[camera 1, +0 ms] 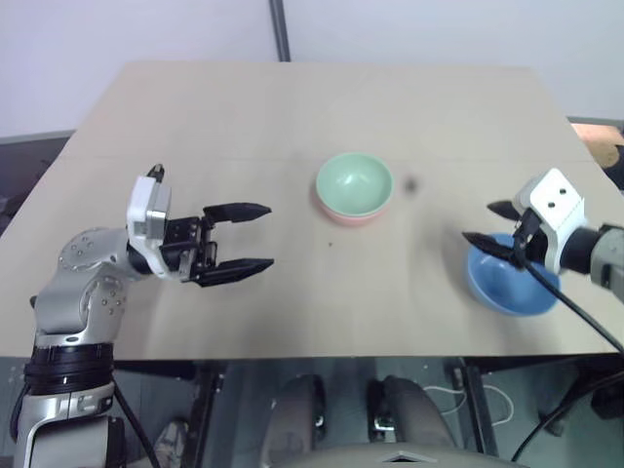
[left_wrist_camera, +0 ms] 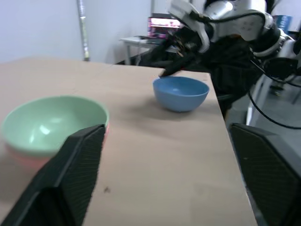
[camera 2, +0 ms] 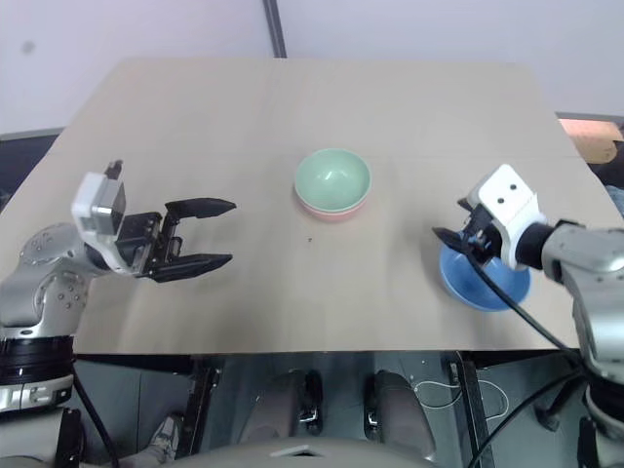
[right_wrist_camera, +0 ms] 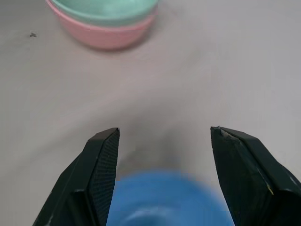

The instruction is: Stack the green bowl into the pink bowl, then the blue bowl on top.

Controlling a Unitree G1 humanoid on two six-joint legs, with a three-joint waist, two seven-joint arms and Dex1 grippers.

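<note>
Hovering over the beige table point(camera 1: 292, 107) at about nine o'clock from the stacked bowls, the left gripper point(camera 1: 255, 237) points across toward the right with its two black fingers spread wide and nothing between them.

Near the table's middle the green bowl point(camera 1: 354, 183) sits nested inside the pink bowl point(camera 1: 343, 215), whose salmon rim peeks out beneath it on the near side; in the left wrist view the pair lies just beyond that gripper's fingers.

At roughly four o'clock from the stack, close to the table's near right edge, the blue bowl point(camera 1: 507, 283) rests upright on the table, apart from the other two. The right gripper point(camera 1: 492, 226) hangs just above the bowl's ten-o'clock rim, its fingers parted wide and gripping nothing; whether a fingertip touches the rim cannot be told.
</note>
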